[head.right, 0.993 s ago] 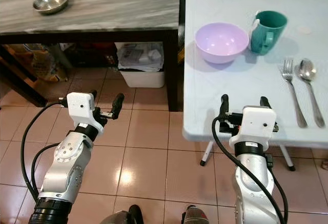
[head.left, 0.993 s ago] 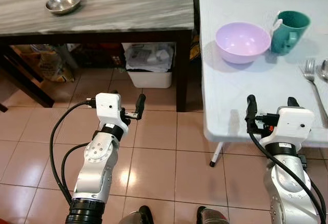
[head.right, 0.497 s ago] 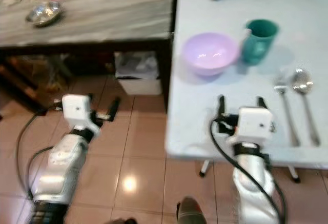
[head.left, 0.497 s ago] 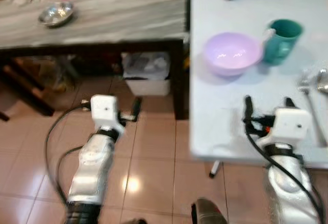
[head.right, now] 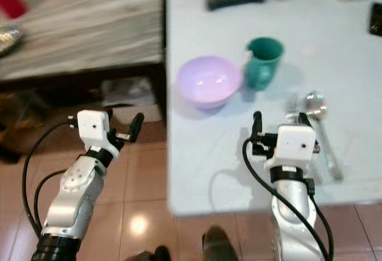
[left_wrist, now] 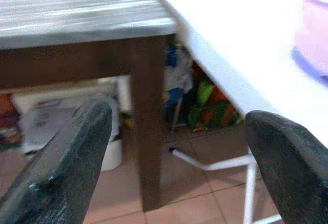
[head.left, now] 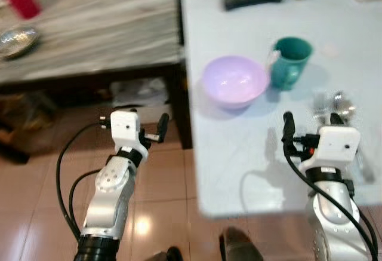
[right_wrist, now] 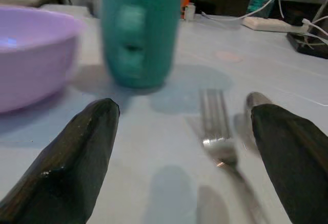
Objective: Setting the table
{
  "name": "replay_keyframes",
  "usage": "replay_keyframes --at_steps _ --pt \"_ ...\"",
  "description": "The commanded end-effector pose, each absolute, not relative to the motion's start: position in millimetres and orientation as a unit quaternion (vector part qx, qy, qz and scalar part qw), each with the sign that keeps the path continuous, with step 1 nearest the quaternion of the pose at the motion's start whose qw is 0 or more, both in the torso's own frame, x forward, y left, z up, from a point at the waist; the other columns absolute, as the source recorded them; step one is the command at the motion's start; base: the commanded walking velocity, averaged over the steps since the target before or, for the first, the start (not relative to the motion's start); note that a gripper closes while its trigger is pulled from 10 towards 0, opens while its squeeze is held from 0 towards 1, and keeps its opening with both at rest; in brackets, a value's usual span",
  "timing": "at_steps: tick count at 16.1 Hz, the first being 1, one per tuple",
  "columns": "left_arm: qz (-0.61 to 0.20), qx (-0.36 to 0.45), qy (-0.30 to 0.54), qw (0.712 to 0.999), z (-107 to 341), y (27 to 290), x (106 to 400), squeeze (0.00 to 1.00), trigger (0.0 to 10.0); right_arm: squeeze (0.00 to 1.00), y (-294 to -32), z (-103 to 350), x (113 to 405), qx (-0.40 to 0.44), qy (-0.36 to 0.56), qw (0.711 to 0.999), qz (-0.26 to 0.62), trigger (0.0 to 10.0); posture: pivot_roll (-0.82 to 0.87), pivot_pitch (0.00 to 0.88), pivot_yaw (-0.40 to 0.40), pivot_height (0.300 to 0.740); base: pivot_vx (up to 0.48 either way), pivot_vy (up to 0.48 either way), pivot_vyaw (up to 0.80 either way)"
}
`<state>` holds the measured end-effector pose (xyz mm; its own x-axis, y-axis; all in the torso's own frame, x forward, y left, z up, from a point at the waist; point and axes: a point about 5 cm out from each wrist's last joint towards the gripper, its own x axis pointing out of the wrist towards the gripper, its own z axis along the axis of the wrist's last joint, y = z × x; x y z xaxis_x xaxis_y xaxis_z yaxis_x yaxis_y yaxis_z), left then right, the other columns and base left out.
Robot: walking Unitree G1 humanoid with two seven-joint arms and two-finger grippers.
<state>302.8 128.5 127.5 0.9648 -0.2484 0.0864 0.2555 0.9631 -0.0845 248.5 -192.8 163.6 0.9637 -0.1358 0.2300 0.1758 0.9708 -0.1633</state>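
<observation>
The robot stands at the near edge of a white table (head.right: 358,46). On it sit a purple bowl (head.right: 209,82) and, just beside it on the right, a green cup (head.right: 262,63). A fork (right_wrist: 218,129) and a spoon (head.right: 316,106) lie side by side, nearer the robot than the cup.

The right gripper (head.right: 279,119) is held low over the table, in front of the fork and spoon. Its 2 black fingers (right_wrist: 77,157) are spread wide and hold nothing.

The left gripper (head.right: 122,122) hangs off the table's left side, above the tile floor (head.right: 137,171). Its fingers (left_wrist: 61,167) are also spread apart with nothing between them.

To the left is a gray table (head.right: 77,28) with a metal bowl (head.left: 15,39) on it. The head pictures are a bit blurry.
</observation>
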Motion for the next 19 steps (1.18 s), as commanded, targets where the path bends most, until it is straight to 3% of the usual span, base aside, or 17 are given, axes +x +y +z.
replay_keyframes --at_steps 1,6,14,19 --pt "-0.133 -0.044 -0.026 0.990 121.5 128.7 299.1 0.00 10.0 0.00 -188.9 161.1 247.6 -0.103 -0.100 0.988 -0.061 10.0 -0.31 0.225 0.101 0.740 0.000 0.000 0.00" --pt "-0.167 -0.015 -0.029 0.985 116.9 132.7 295.3 0.00 10.0 0.00 -170.3 163.9 250.3 -0.184 -0.115 0.976 0.020 10.0 -0.31 0.225 0.100 0.740 0.000 0.000 0.00" --pt "-0.256 0.013 -0.049 0.965 120.9 121.5 288.0 0.00 10.0 0.00 -177.1 176.7 266.0 -0.236 -0.096 0.966 0.045 10.0 -0.31 0.223 0.101 0.740 0.000 0.000 0.00" --pt "-0.269 0.012 -0.044 0.962 118.8 119.5 285.6 0.00 10.0 0.00 -167.5 181.8 272.9 -0.296 -0.064 0.937 0.174 10.0 -0.31 0.235 0.101 0.740 0.000 0.000 0.00"
